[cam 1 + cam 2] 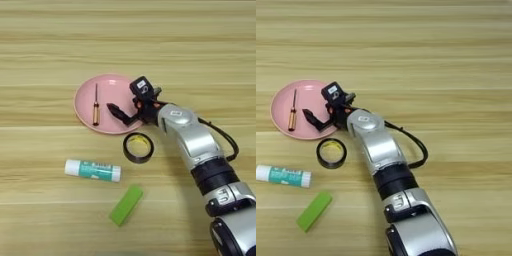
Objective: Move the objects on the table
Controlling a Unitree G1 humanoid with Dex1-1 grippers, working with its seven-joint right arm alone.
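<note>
The round pink plate point(107, 90) lies left of centre on the table point(150, 35). On its left half rests the small orange-handled screwdriver point(95, 106), pointing away from me. My right gripper point(125, 100) hovers over the plate's right part, open, with nothing between its black fingers point(116, 112). It is apart from the screwdriver. Just in front of the plate lies the black tape ring with yellow inside point(138, 147), close under my silver forearm point(192, 137). The white tube with teal label point(93, 170) lies further front left. The green block point(126, 205) sits near the front edge.
A black cable point(416, 145) loops off the forearm to the right. Bare wood stretches across the far quarter point(406, 40) and the right side of the table.
</note>
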